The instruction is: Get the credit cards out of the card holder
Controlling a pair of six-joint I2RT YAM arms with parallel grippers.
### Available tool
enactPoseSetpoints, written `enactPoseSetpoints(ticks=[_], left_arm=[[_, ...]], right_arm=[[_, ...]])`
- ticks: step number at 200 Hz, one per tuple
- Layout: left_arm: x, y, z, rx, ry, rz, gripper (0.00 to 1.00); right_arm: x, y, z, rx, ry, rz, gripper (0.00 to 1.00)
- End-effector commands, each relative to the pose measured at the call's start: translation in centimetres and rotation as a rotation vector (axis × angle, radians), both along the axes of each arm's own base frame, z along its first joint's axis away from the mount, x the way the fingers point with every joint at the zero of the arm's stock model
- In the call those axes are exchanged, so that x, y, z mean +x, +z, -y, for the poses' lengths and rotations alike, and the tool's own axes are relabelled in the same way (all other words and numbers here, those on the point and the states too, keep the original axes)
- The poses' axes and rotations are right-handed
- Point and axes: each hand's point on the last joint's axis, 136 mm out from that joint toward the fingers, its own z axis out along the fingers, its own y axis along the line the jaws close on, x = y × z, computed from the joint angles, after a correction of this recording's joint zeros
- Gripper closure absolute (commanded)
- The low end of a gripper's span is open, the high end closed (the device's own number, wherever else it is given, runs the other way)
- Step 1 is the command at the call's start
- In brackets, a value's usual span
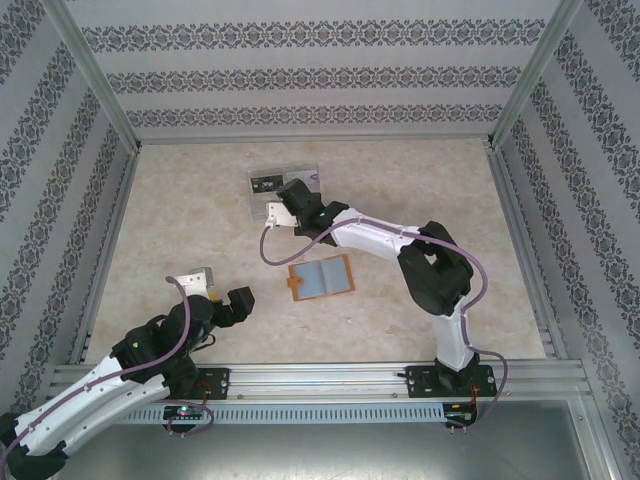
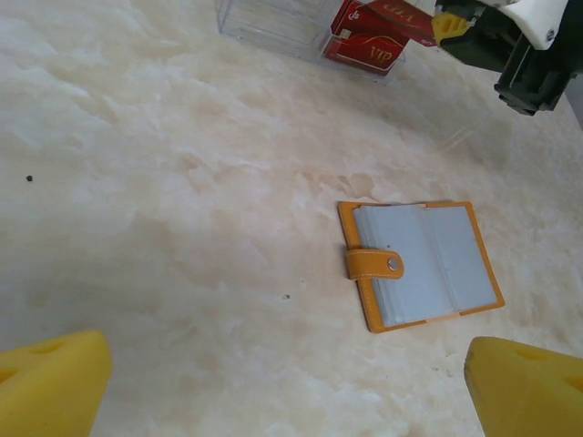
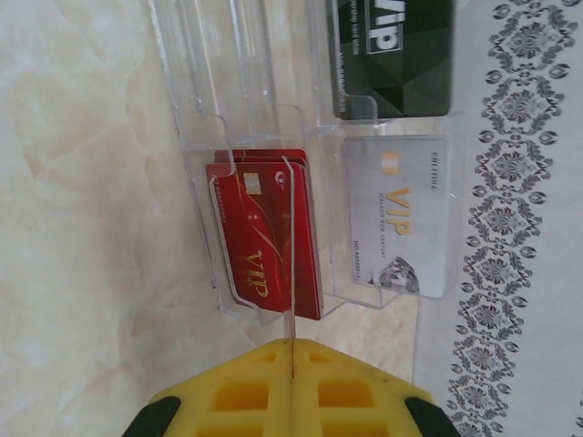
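Observation:
The orange-tan card holder [image 1: 320, 278] [image 2: 424, 264] lies open and flat mid-table, showing grey-blue pockets and a strap with a snap [image 2: 373, 264]. My left gripper [image 1: 240, 305] [image 2: 287, 401] hovers to its left, open and empty, its yellow pads [image 2: 50, 382] wide apart. My right gripper [image 1: 280, 212] [image 3: 292, 350] is shut on a thin credit card [image 3: 291, 273] seen edge-on. It holds the card over the compartment with red VIP cards [image 3: 260, 232] in a clear tray [image 3: 228, 91] [image 1: 285, 185].
The clear tray at the back also holds a white VIP card [image 3: 398, 214] and a black VIP card [image 3: 392, 55]. Patterned walls [image 1: 320, 70] with metal rails enclose the marble table [image 1: 180, 220]. The tray's red cards [image 2: 369, 50] lie beyond the holder.

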Motion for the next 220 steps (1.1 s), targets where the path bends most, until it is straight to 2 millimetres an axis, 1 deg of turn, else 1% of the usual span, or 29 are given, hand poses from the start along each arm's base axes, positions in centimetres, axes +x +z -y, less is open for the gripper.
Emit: enactPoseSetpoints(ticks=[1, 32, 75, 144, 188, 216, 220], left_arm=[[-0.1, 0.0, -0.7, 0.017, 0.022, 0.000, 0.00], [-0.2, 0.0, -0.7, 0.024, 0.020, -0.002, 0.00], [-0.2, 0.0, -0.8, 0.026, 0.022, -0.002, 0.00], [-0.2, -0.1, -0.9, 0.032, 0.028, -0.003, 0.00], [-0.2, -0.1, -1.0, 0.034, 0.029, -0.003, 0.00], [-0.2, -0.1, -0.9, 0.034, 0.025, -0.002, 0.00], [-0.2, -0.1, -0.9, 0.033, 0.025, -0.001, 0.01]], right_arm=[[1.4, 0.3, -0.1, -0.011, 0.001, 0.028, 1.00], [2.4, -0.2, 0.4, -0.006, -0.023, 0.023, 1.00], [3.2, -0.7, 0.6, -0.003, -0.034, 0.014, 1.00], [3.9, -1.7, 0.6, 0.001, -0.047, -0.005, 1.00], [4.2, -2.1, 0.4, 0.007, -0.054, -0.008, 1.00], [4.6, -2.1, 0.7, 0.018, -0.080, -0.008, 1.00], [4.8, -2.1, 0.7, 0.021, -0.085, -0.005, 0.98]])
